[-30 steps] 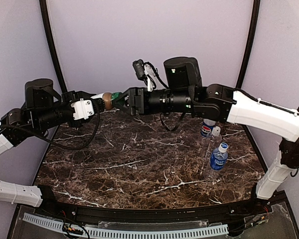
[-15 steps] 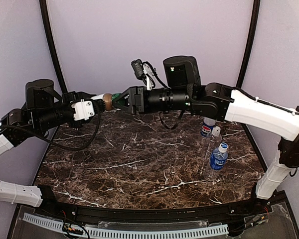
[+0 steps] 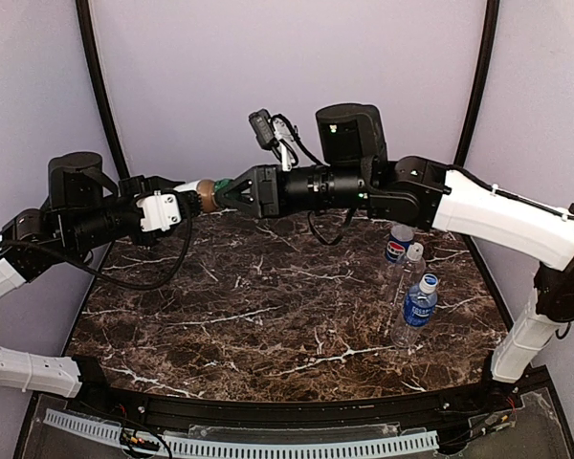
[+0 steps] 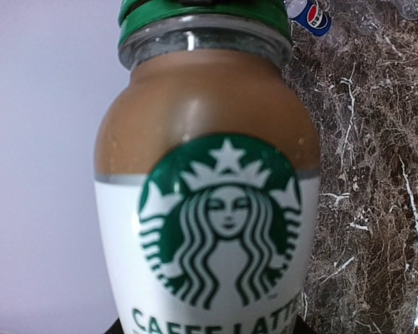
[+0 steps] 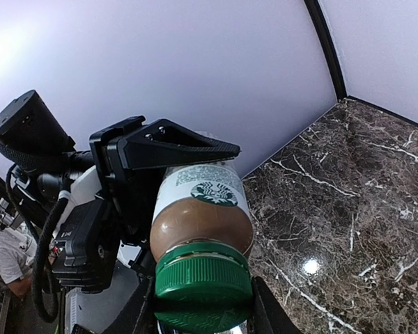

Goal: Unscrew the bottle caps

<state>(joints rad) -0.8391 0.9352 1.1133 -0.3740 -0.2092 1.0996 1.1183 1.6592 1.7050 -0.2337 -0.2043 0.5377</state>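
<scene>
Looking down from the top camera, I see both arms meeting in the air over the far edge of the marble table (image 3: 268, 316), at about 11 o'clock. The left gripper (image 3: 185, 198) is clamped around the white-labelled body of the brown-filled bottle (image 3: 206, 194), which lies nearly horizontal, neck pointing toward 3 o'clock. The right gripper (image 3: 228, 191) comes in from the opposite side, and its two fingers are closed on the green cap (image 3: 224, 185), which sits on the neck.

On my right wrist feed the cap fills the bottom centre, with a dark finger (image 5: 265, 313) pressed against each side of its ribbed edge. Behind it I can see the black fingers of the left gripper running along the label. The left wrist feed shows the bottle close up, label facing the lens, cap at 12 o'clock.

Over at 3 o'clock on the table, three other bottles stand upright and close together: the Pepsi bottle (image 3: 398, 245) with a dark blue cap (image 3: 402, 232), the plain clear bottle (image 3: 411, 268) with a white cap (image 3: 416, 251) just beside it, and the blue-label bottle (image 3: 420, 306) nearest me, its white cap (image 3: 429, 283) marked blue on top.
</scene>
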